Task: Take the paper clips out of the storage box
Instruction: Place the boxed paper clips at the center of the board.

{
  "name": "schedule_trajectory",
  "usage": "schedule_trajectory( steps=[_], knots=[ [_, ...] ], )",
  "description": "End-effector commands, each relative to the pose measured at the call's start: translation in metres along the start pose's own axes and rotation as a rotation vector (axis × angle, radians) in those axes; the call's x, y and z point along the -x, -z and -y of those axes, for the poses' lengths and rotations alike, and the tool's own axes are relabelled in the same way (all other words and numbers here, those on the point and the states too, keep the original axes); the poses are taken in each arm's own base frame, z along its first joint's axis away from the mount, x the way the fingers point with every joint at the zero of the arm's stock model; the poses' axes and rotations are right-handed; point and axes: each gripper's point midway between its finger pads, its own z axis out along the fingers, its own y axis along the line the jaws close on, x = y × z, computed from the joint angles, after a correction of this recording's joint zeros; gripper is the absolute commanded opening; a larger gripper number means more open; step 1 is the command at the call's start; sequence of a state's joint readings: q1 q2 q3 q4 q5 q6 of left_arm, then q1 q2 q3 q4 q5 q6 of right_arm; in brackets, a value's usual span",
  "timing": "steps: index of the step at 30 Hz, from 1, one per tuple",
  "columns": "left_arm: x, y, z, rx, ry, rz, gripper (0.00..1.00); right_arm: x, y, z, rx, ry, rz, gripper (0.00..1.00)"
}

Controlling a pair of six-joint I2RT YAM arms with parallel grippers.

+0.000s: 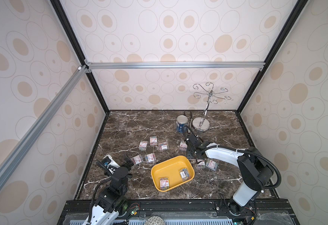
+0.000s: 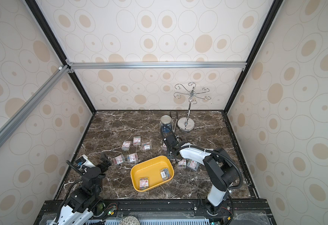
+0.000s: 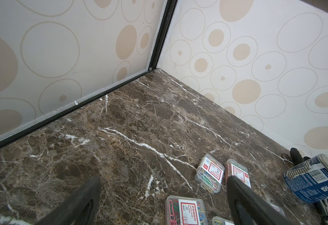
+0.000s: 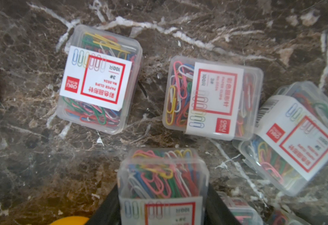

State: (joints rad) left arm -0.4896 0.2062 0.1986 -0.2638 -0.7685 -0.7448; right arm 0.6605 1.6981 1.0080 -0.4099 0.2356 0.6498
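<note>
Paper clips case (image 4: 163, 171) clamped in right gripper (image 4: 162, 206), clear of storage box (image 4: 69, 221) at frame's lower left; I judge marble (image 4: 42, 165) directly below. Left gripper (image 1: 128, 156) jaws apart.

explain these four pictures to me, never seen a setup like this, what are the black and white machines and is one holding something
These are two robot arms at a marble table, each ending in a two-fingered claw. Two pictures come from the two eyes of one overhead camera, looking down on everything; the other two come from cameras on the arms' wrists. The job is emptying the yellow storage box: a paper clip case and a second one lie inside, and other cases lie scattered on the table. The left claw is open and empty. The right claw grips another case of coloured clips close by the box's corner. At the back stand a blue tin can and a chrome hook stand.
</note>
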Motion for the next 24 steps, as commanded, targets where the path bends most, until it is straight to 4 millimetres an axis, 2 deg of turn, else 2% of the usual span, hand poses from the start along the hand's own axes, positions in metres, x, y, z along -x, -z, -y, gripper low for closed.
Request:
schedule_trajectory(
  steps=[1, 6, 12, 18, 20, 24],
  knots=[
    [0.008, 0.001, -0.002, 0.013, 0.035, 0.026, 1.00, 0.005, 0.001, 0.000, -0.002, -0.006, 0.013, 0.59],
    [0.008, 0.001, -0.002, 0.013, 0.033, 0.024, 1.00, 0.009, 0.009, -0.001, 0.012, -0.002, 0.032, 0.71],
    [0.008, 0.001, -0.002, 0.013, 0.035, 0.025, 1.00, 0.018, 0.034, 0.000, 0.042, -0.007, 0.078, 0.73],
    [0.008, 0.001, -0.002, 0.014, 0.035, 0.026, 1.00, 0.020, 0.076, 0.013, 0.065, -0.023, 0.190, 0.73],
    [0.008, 0.001, -0.002, 0.014, 0.033, 0.026, 1.00, 0.020, 0.095, 0.009, 0.090, 0.002, 0.257, 0.73],
    [0.008, 0.001, -0.002, 0.016, 0.032, 0.025, 1.00, 0.011, 0.126, -0.012, 0.158, 0.093, 0.364, 0.73]
  ],
)
